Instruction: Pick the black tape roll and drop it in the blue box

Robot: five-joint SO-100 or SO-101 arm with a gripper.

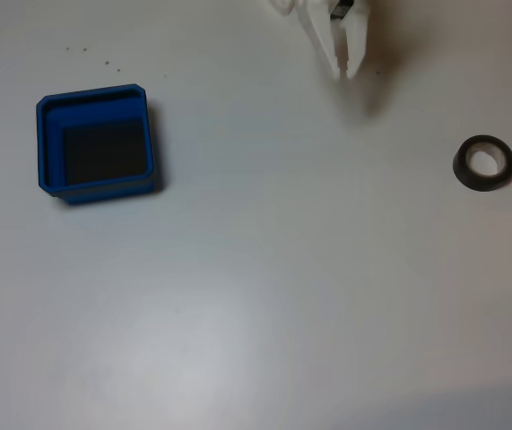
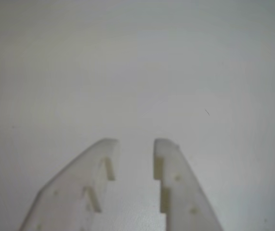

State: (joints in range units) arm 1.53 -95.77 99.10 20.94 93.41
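black tape roll (image 1: 483,162) lying flat on the white table (image 1: 264,296), right side of fixed view | blue box (image 1: 96,143) well apart at left | white gripper (image 1: 348,72) at top, near neither, fingers (image 2: 173,163) slightly parted, holding nothing

Unidentifiable place; plain white table (image 1: 256,313)

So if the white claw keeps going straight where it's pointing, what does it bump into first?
Probably just the bare table. The gripper has only white tabletop ahead of its fingertips; the black tape roll and blue box sit off to either side.
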